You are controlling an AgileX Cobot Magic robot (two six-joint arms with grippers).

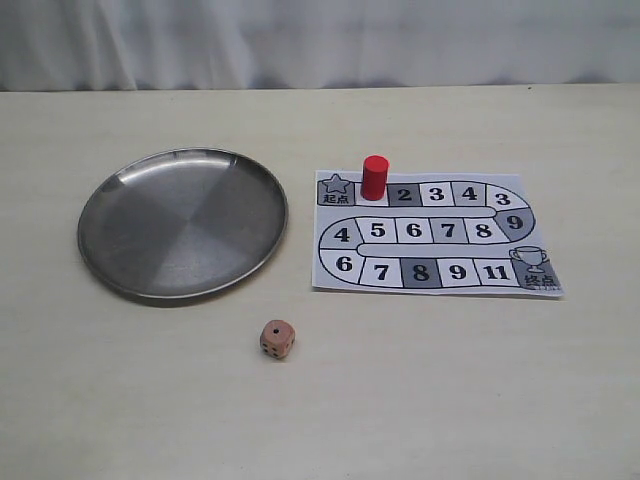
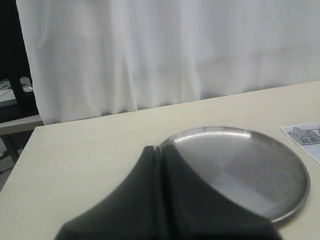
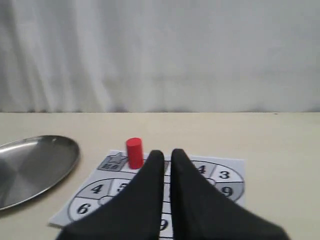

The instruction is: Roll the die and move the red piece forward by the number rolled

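the die (image 1: 277,339) lies on the counter (image 1: 450,400) near the steel plate (image 1: 283,215), probably meant to catch the roll, the red piece (image 1: 374,177) stands on the first square of the board (image 1: 440,272), and the left end effector (image 2: 158,150) and right end effector (image 3: 167,156) are both closed together, empty.

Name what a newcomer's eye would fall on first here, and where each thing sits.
The red piece stands upright on the printed board, on the square between the star and the 2. Left of the board lies a big round steel plate. The small die sits on the table nearer the camera, one pip up.
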